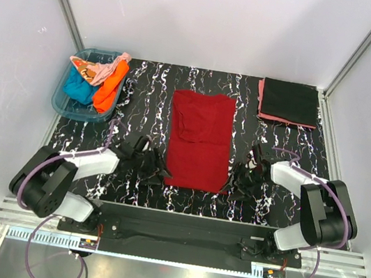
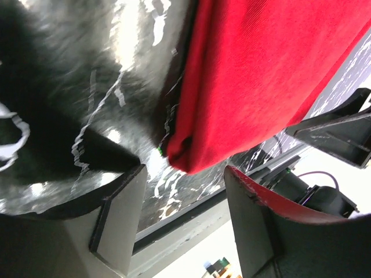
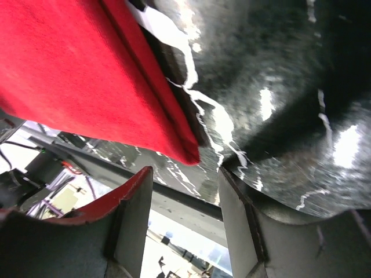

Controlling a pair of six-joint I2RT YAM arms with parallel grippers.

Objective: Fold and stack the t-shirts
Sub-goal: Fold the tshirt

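**Red t-shirt lies in a strip, both grippers open at its near corners**

The red t-shirt (image 1: 200, 138) lies flat in the middle of the table (image 1: 151, 91), already narrowed to a long strip running away from the arms. The left gripper (image 1: 157, 168) sits low at its near left corner and the right gripper (image 1: 239, 181) at its near right corner. Each forearm reaches inward from its base, with the fingers aimed at the hem. Both wrist views show the jaws partly apart with nothing between them, and the cloth corner lies just ahead of the gap.

The step in hand looks like the crosswise fold: pick up the near hem and carry it toward the far end. The edge shows several stacked layers, so each gripper should slide under all of them at its corner. The two should close together, lift level and travel in step so the strip does not skew. The folded piece would then belong on the black t-shirt (image 1: 290, 101), which lies over the salmon pink t-shirt (image 1: 265, 115) at the far right.
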